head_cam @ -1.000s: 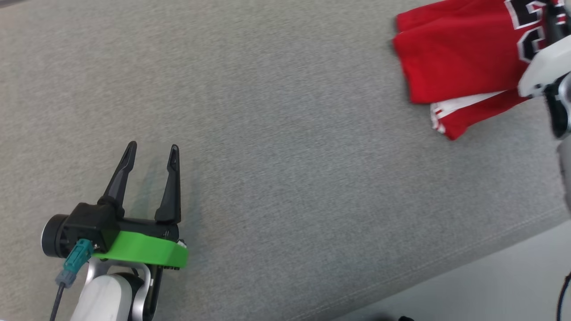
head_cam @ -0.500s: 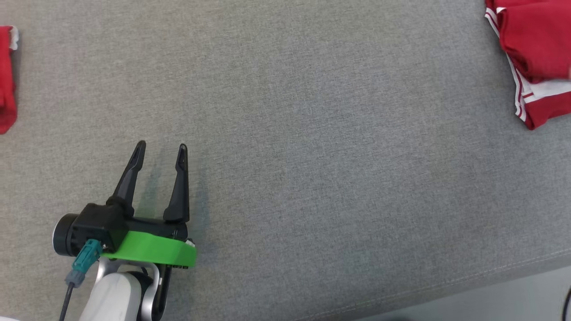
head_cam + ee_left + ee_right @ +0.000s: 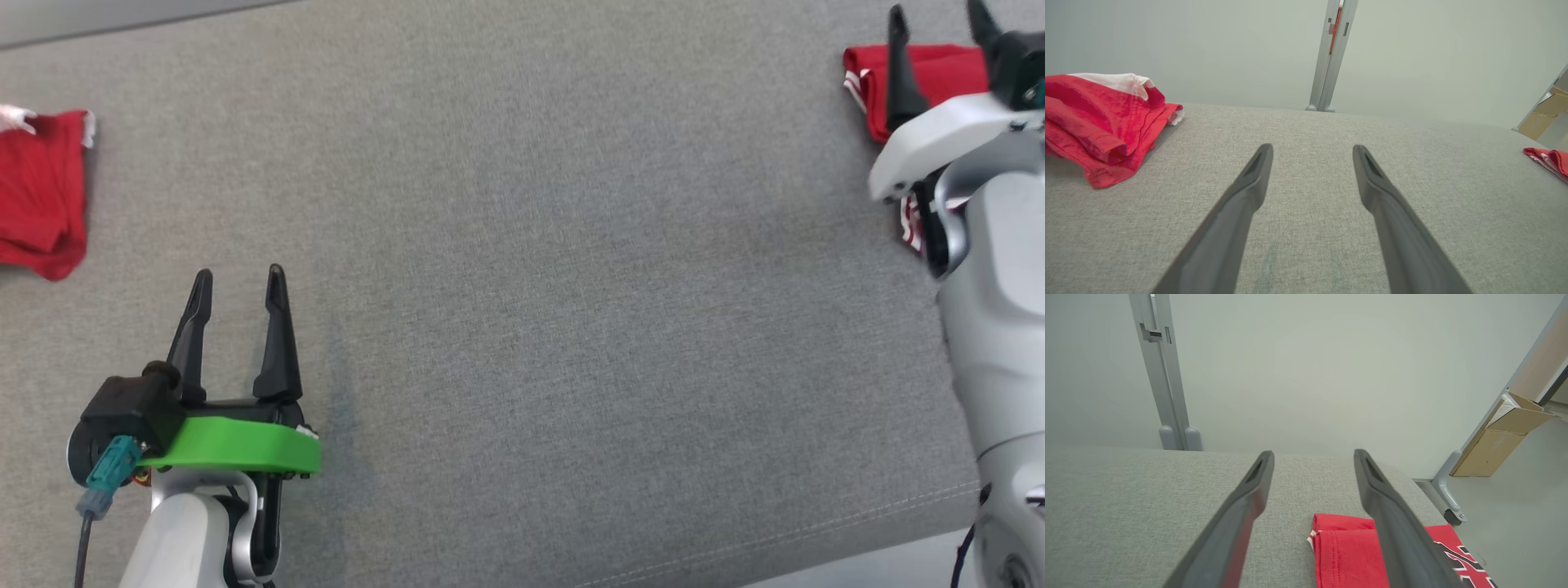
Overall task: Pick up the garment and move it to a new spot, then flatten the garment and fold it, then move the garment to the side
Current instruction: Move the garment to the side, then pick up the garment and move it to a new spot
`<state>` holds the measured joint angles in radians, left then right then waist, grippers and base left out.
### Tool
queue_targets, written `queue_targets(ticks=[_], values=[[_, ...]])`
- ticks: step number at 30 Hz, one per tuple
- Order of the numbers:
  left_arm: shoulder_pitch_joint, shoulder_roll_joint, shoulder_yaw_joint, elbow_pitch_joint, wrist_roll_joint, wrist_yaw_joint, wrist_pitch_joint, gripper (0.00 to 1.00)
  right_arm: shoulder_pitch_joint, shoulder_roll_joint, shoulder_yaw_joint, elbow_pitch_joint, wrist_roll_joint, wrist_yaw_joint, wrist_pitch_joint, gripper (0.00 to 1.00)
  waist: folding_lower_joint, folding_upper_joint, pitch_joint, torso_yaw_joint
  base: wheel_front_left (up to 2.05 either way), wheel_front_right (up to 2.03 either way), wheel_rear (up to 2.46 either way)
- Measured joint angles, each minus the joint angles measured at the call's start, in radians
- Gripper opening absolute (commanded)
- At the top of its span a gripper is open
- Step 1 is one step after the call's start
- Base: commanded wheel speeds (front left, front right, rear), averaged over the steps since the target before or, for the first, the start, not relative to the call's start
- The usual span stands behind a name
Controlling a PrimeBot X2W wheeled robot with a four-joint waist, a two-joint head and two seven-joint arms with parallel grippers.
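Note:
A folded red garment [image 3: 939, 69] with white trim and black lettering lies at the far right of the grey fabric surface [image 3: 571, 286]. My right gripper [image 3: 937, 12] hovers over it, open, nothing between its fingers. In the right wrist view the garment [image 3: 1347, 555] lies just below the open right gripper [image 3: 1313, 454]. My left gripper [image 3: 237, 275] stands open and empty at the lower left, low over the bare fabric. A second, crumpled red garment [image 3: 41, 196] lies at the left edge, up and left of the left gripper [image 3: 1312, 149], with the crumpled garment [image 3: 1102, 122] apart from it.
The surface's front edge with a stitched seam [image 3: 816, 531] runs across the lower right, floor beyond it. A grey metal post [image 3: 1163, 375] stands behind the far edge against a pale wall. A cardboard box [image 3: 1502, 437] sits on the floor to the right.
My right gripper has opened and let go of the folded garment, and now stands above it. The head camera has swung, bringing the crumpled garment at the left into view. The left gripper stays open.

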<state>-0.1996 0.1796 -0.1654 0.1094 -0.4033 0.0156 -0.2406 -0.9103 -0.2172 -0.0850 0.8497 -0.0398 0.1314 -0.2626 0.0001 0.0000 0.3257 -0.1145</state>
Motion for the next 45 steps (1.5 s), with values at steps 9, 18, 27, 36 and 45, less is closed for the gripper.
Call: queue_targets(ticks=[9, 18, 27, 36, 45], values=[[0.042, -0.044, 0.056, 0.094, -0.028, 0.001, -0.018, 1.00, 0.225, 0.085, 0.072, -0.174, 0.085, 0.000, 0.000, 1.00, 0.0000, 0.0000, -0.130, 0.016, 0.00, 0.00, 0.00], [0.152, -0.086, 0.097, 0.110, -0.014, -0.025, -0.022, 1.00, 0.528, 0.148, 0.062, -0.399, 0.110, 0.000, 0.000, 1.00, -0.0001, 0.0000, -0.242, 0.058, 0.00, 0.00, 0.00], [0.239, -0.104, 0.099, 0.125, 0.030, -0.042, -0.022, 1.00, 0.777, 0.166, 0.095, -0.565, 0.165, 0.000, 0.000, 1.00, -0.0001, 0.0000, -0.316, 0.119, 0.00, 0.00, 0.00], [0.261, -0.116, 0.090, 0.124, 0.042, -0.050, -0.022, 1.00, 0.850, 0.167, 0.148, -0.602, 0.230, 0.000, 0.000, 1.00, -0.0001, 0.0000, -0.342, 0.148, 0.00, 0.00, 0.00], [0.262, -0.121, 0.093, 0.124, 0.048, -0.053, -0.022, 1.00, 0.859, 0.167, 0.156, -0.604, 0.232, 0.000, 0.000, 1.00, -0.0001, 0.0000, -0.343, 0.152, 0.00, 0.00, 0.00]])
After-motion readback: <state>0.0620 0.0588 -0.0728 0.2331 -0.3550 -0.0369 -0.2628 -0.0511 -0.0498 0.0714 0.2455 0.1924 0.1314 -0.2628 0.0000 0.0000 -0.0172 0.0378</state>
